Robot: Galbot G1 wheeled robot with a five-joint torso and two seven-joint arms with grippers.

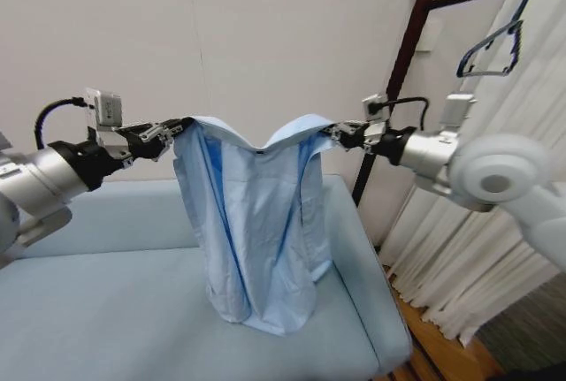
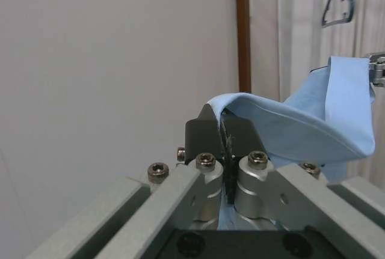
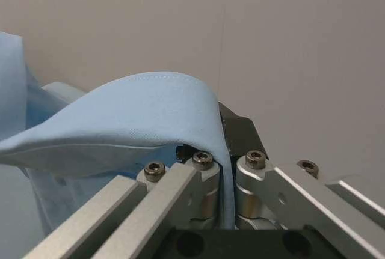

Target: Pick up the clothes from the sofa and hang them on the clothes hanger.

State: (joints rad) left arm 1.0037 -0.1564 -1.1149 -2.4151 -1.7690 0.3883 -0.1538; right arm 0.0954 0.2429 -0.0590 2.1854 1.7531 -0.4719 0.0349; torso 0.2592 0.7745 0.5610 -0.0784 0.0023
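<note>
A light blue shirt [image 1: 256, 222] hangs stretched between my two grippers above the pale blue sofa [image 1: 106, 310], its hem resting on the seat. My left gripper [image 1: 177, 133] is shut on one top corner of the shirt [image 2: 289, 127], and its fingers [image 2: 207, 136] pinch the cloth. At the other top corner my right gripper [image 1: 332, 133] is shut on the shirt [image 3: 126, 115], with the fabric draped over its fingers [image 3: 237, 133]. A dark blue hanger [image 1: 495, 41] hangs on the brown wooden clothes rack [image 1: 416, 36] at the upper right, apart from the shirt.
A white wall lies behind the sofa. White curtains [image 1: 522, 248] hang at the right behind the rack, over a wooden floor strip [image 1: 433, 346]. The sofa's right end [image 1: 371, 293] sits close to the rack's post. The hanger [image 2: 337, 3] also appears far off in the left wrist view.
</note>
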